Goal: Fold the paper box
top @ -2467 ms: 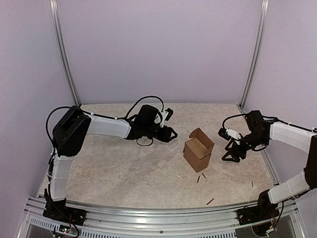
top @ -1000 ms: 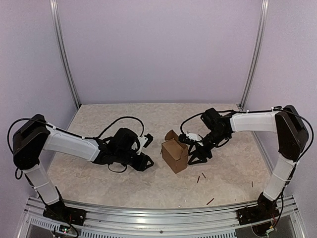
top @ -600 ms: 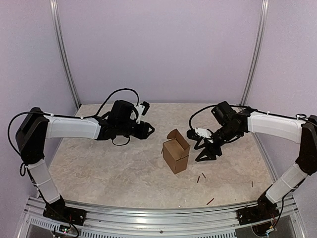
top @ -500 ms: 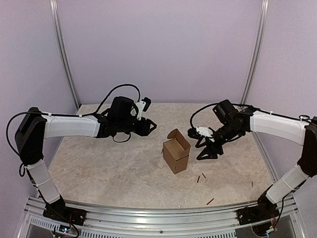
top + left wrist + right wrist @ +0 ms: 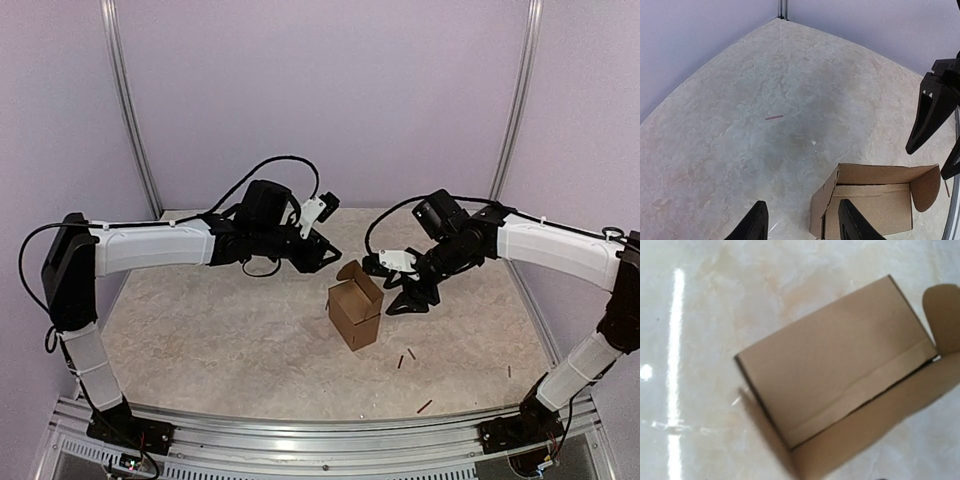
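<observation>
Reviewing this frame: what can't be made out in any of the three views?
- Right wrist view: the box is blurred, and its flaps are cut off by the right and bottom edges. The right gripper has its own fingers out of frame here.
- Left wrist view: the lower edge cuts off the box's near part.
- Top view: the sticks are too small to identify. The box's base is hidden beneath the box.
</observation>
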